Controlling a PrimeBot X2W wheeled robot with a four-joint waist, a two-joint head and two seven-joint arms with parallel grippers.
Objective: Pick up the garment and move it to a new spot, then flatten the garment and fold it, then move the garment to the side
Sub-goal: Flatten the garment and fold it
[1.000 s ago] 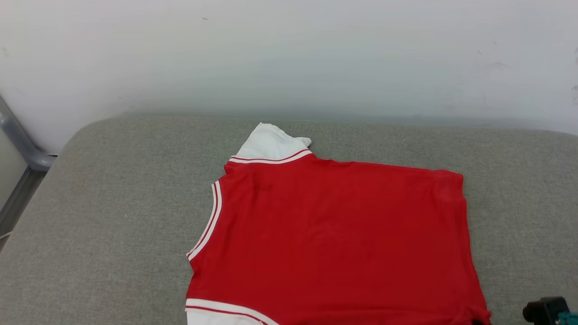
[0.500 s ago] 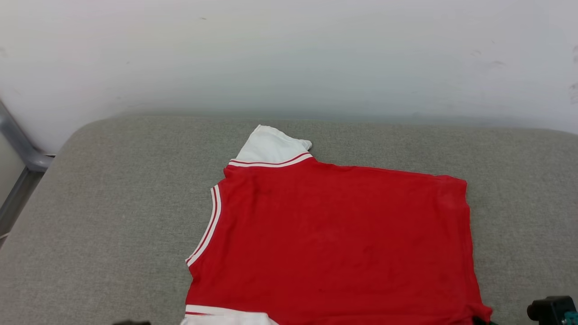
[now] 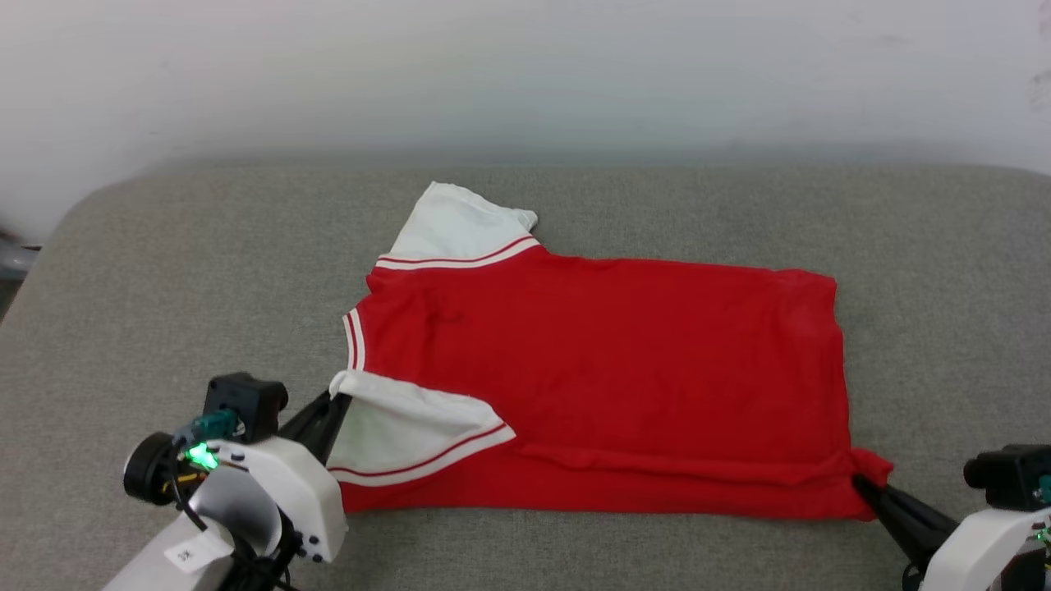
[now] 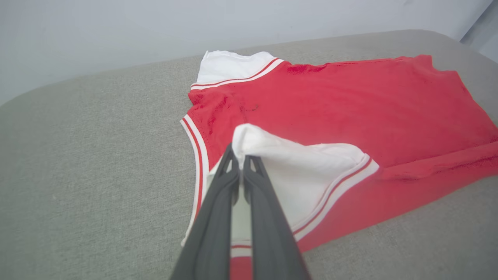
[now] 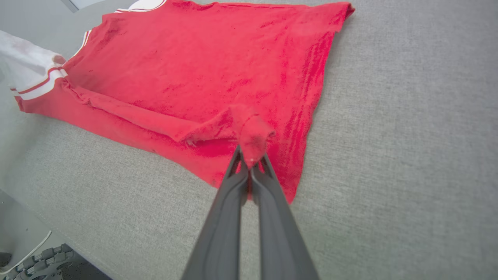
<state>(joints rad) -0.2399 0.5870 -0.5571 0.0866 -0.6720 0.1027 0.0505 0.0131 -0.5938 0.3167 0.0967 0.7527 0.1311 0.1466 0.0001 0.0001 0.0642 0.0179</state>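
White forearm shell, black camera block, green light, dark 2-fingered left gripper

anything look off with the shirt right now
The garment is mid-fold, so its near edge looks uneven: the left gripper pinches the near white sleeve folded over the red body, while the right gripper holds a bunched hem corner with only a narrow flap turned. No damage visible.

Support: grey woven upholstered pad, rounded corner at 10 o'clock. Lying on it, centre toward 3 o'clock: red jersey shirt, plain side up. Far white sleeve flat at the shirt's 11 o'clock. Near white sleeve turned over the body at 8 o'clock. The shirt's 6 o'clock edge is doubled over.
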